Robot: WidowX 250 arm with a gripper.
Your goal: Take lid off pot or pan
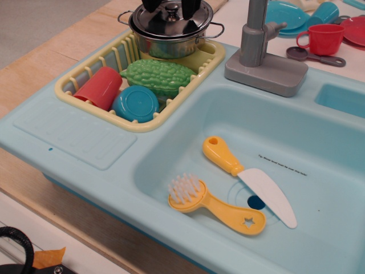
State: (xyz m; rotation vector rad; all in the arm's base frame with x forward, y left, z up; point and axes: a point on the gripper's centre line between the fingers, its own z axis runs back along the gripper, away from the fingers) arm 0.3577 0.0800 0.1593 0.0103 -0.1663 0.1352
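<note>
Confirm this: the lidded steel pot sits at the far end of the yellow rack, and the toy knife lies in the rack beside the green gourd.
Wrong on the knife: observation.image shows it lying in the sink basin, beside the yellow brush. The pot, lid on, does sit at the rack's far end.

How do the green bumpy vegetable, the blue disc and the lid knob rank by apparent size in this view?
1. Green bumpy vegetable, clearly largest.
2. Blue disc.
3. Knob on the lid, smallest; it sits farther from the camera, but the gap is plain.
</note>
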